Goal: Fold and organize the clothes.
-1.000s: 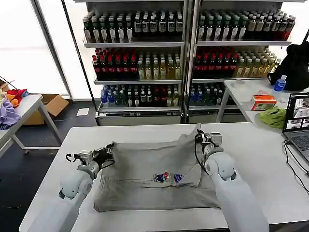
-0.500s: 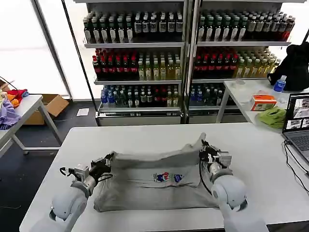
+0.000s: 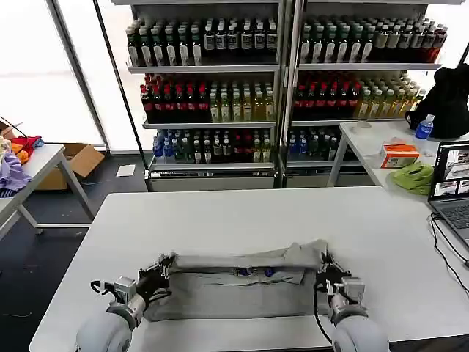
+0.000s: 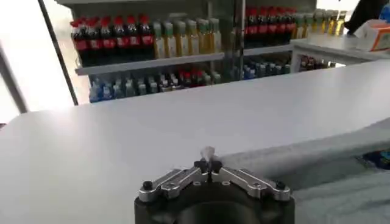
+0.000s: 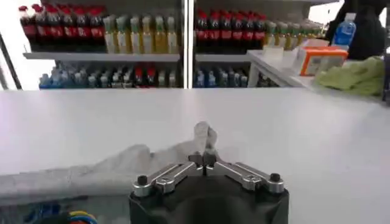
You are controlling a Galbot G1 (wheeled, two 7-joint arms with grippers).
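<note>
A white table (image 3: 234, 220) stands before tall shelves (image 3: 282, 88) packed with rows of bottled drinks. Bright windows (image 3: 37, 66) glow at the left above a dark floor (image 3: 44, 242), where a cardboard box (image 3: 77, 161) sits.

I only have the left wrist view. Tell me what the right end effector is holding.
Observer: The right end effector is shut on a corner of the large grey soft-fabric T-shirt.
Operator: Report how the shirt's held edge runs between the arms.
Observer: In the head view it spans straight from the left end effector to the right one, doubled over the shirt's near half on the white table.
Operator: Now locate the chest print.
Observer: The small multicoloured cartoon print peeks out just under that folded edge.
</note>
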